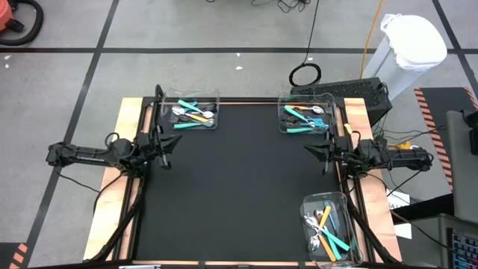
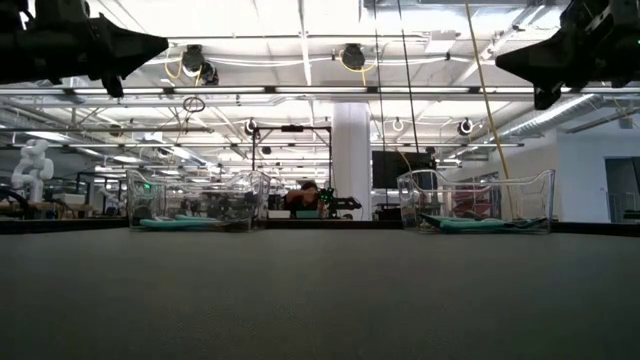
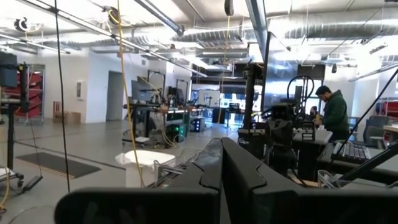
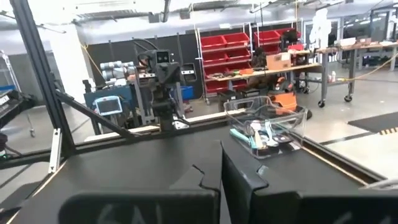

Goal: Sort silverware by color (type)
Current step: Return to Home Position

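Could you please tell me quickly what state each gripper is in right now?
Left gripper: closed, empty, raised at the table's left side.
Right gripper: closed, empty, raised at the table's right side.

My high camera looks straight down on the whole bench [image 1: 239,172]. My low one sits at bench height, facing the far-edge bins [image 2: 200,192] the high one shows too. Wrist cameras look level across.
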